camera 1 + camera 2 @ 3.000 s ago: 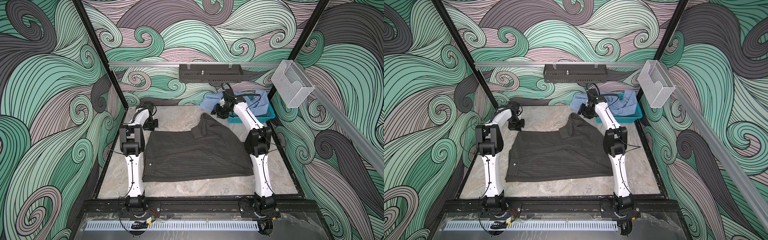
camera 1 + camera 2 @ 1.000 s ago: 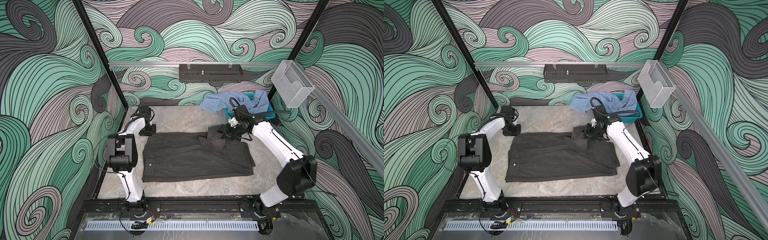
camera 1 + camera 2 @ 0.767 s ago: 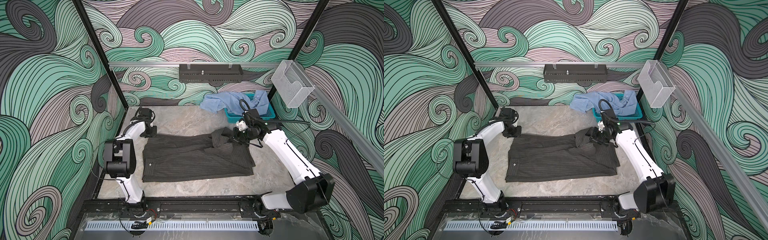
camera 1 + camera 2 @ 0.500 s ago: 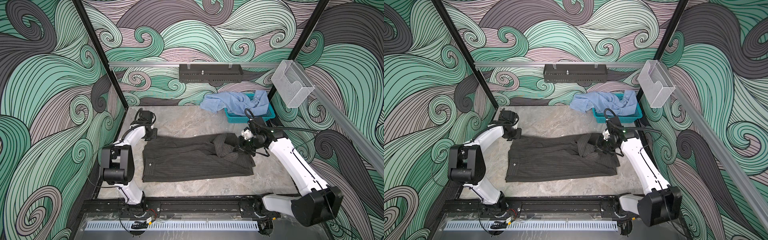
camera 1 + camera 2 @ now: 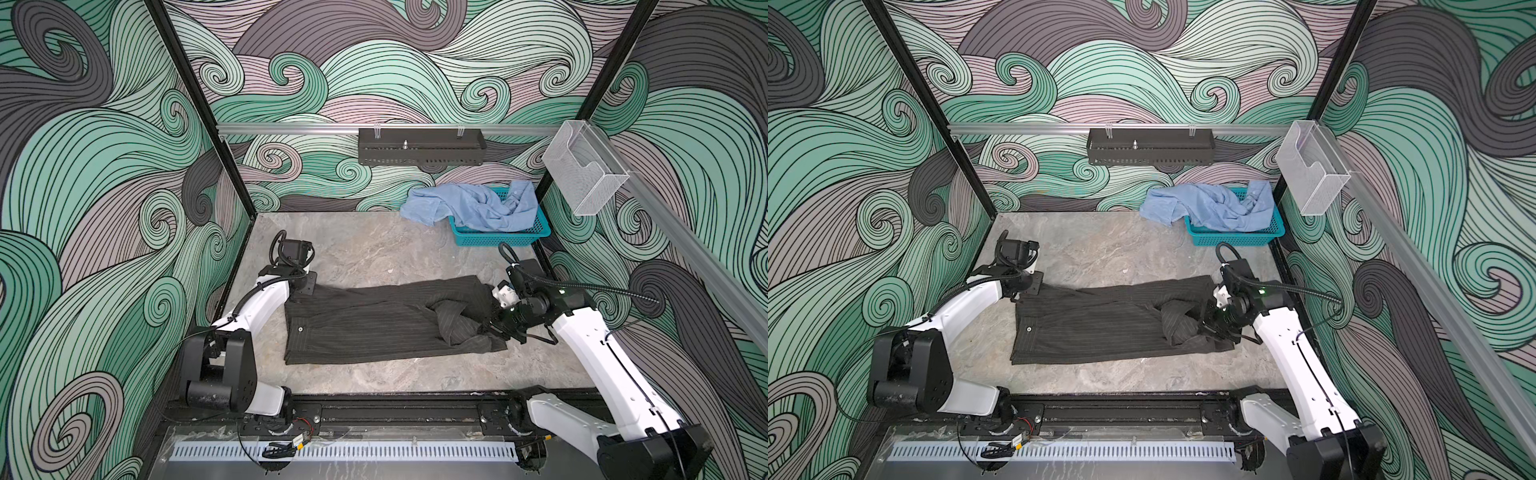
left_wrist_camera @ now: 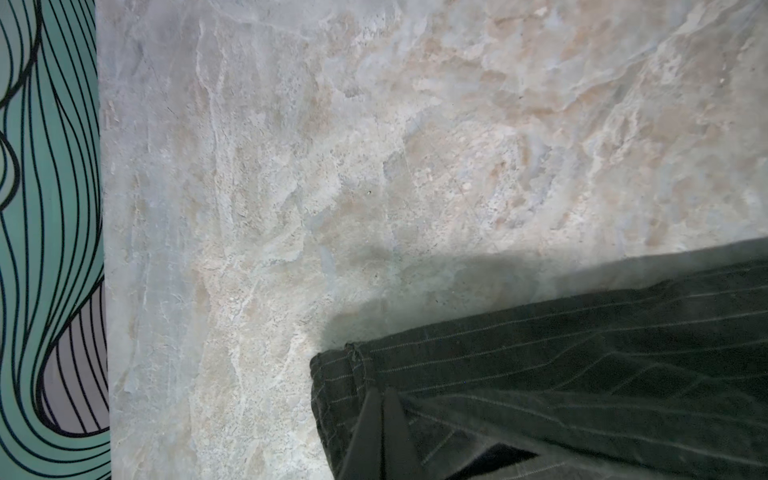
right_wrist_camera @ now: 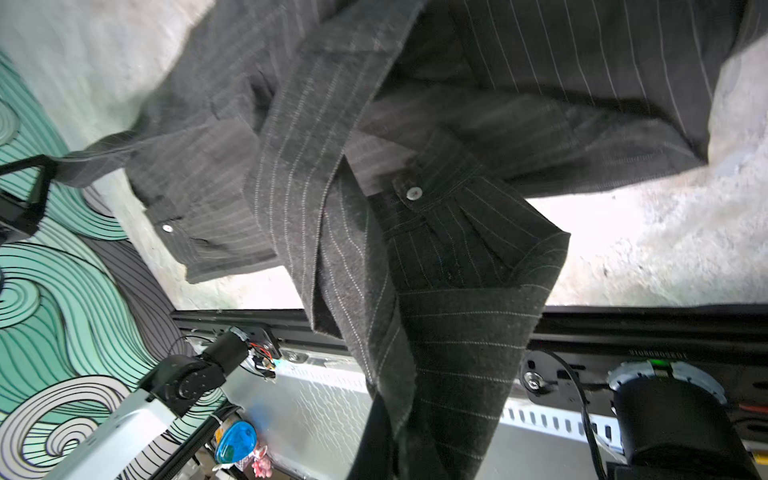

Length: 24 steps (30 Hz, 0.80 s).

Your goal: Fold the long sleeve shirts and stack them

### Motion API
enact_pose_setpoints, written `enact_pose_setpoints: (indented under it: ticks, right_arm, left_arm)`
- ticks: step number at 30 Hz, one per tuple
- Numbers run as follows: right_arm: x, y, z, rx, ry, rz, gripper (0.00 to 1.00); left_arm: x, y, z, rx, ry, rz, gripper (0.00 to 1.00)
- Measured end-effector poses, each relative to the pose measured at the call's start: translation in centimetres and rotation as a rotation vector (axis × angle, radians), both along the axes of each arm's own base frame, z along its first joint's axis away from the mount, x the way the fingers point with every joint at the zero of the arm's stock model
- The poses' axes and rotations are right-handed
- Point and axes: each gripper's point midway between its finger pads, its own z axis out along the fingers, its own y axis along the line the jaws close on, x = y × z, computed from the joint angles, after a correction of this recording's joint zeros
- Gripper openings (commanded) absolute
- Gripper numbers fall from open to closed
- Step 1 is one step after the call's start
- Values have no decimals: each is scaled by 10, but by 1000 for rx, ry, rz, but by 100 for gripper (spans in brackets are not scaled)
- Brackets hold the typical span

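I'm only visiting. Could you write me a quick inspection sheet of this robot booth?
Surface: grey marble-look table.
Job's things: grey pinstriped shirt partly folded on table; light blue shirt crumpled over teal basket.
Clutter: nothing seen.
Grippers: left gripper shut on that shirt's far-left corner; right gripper shut on its bunched right end.
Cables: black cable loops along right arm.
Surroundings: wave-patterned walls, black rack, white mesh box.

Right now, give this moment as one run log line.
left gripper: shut on grey shirt corner | right gripper: shut on grey shirt | blue shirt: crumpled, partly in teal basket | stack: none yet
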Motion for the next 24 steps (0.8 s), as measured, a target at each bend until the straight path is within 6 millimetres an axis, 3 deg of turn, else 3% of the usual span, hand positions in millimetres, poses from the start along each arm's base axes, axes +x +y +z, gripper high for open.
enact_pose_setpoints:
  ticks: [4, 9, 13, 18, 22, 24]
  right_arm:
    - [-12, -3, -20, -14, 65, 0, 2]
    - [-17, -3, -30, -18, 88, 2, 19]
    - [-14, -2, -28, -14, 72, 16, 43]
    - [3, 1, -5, -2, -9, 41, 54]
    - [27, 3, 18, -11, -91, 63, 53]
    - [43, 4, 21, -31, -112, 73, 51]
  left_arm:
    - [-3, -1, -14, 3, 47, 5, 0]
    - [-13, -5, -30, 8, 125, 0, 23]
    - [-20, -3, -30, 12, 147, 12, 41]
    - [-25, 3, 0, 28, 78, 32, 49]
    - [-11, -5, 38, -27, -37, 25, 44]
    - [-1, -16, 46, -99, -72, 30, 40]
